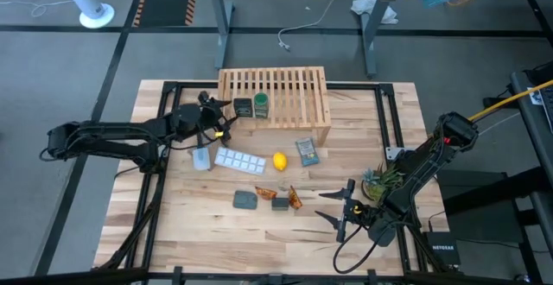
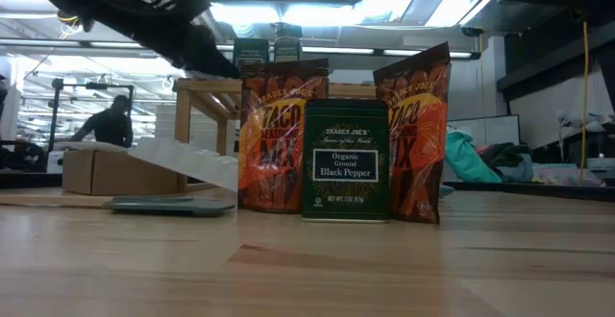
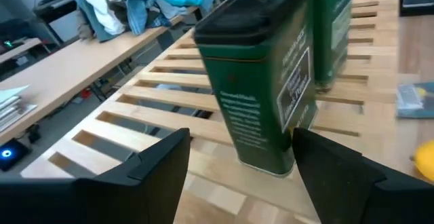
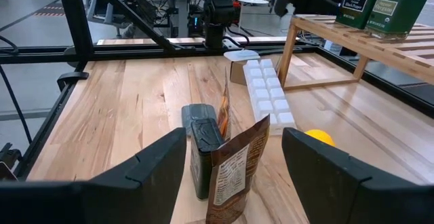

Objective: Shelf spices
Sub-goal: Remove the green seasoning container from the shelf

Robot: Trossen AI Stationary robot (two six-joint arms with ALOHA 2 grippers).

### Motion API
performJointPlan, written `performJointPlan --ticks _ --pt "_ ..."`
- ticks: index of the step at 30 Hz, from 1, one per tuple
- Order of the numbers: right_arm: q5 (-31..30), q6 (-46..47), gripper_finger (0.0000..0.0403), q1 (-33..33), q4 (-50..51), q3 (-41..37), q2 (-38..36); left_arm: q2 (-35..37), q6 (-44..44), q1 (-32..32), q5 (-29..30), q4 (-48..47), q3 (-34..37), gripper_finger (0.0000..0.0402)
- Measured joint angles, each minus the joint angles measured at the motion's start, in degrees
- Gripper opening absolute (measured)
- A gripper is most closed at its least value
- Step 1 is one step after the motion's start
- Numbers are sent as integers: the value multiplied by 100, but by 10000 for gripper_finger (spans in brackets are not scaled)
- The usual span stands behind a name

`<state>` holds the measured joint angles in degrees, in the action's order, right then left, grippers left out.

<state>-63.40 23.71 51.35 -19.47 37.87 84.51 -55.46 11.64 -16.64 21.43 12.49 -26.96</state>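
Left wrist: dark box point(image 3: 271, 95) btwn open left tool point(image 3: 237, 163), seemingly untouched.

A white segmented ice-cube-style tray point(image 1: 238, 160) is lying mid-table with a small yellow lemon-like ball point(image 1: 279, 161) sitting just beside it. A blue-grey flat packet point(image 1: 306, 152) is lying near the ball, and a dark grey rounded pad point(image 1: 245, 199) is resting closer to the front edge. A spiky green plant thing point(image 1: 380, 181) is sitting off at the table's right side.

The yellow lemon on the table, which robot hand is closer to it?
Left. The left gripper sits by the wooden shelf, nearer the yellow lemon; the right gripper waits farther off.
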Motion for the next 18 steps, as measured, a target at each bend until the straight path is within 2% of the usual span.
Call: performJointPlan --ticks 8,18 --pt "0 2 250 0 -1 0 0 -409 110 -231 -933 489 0 253" --pt "0 2 250 0 0 0 0 -536 396 -232 -1476 701 0 253"
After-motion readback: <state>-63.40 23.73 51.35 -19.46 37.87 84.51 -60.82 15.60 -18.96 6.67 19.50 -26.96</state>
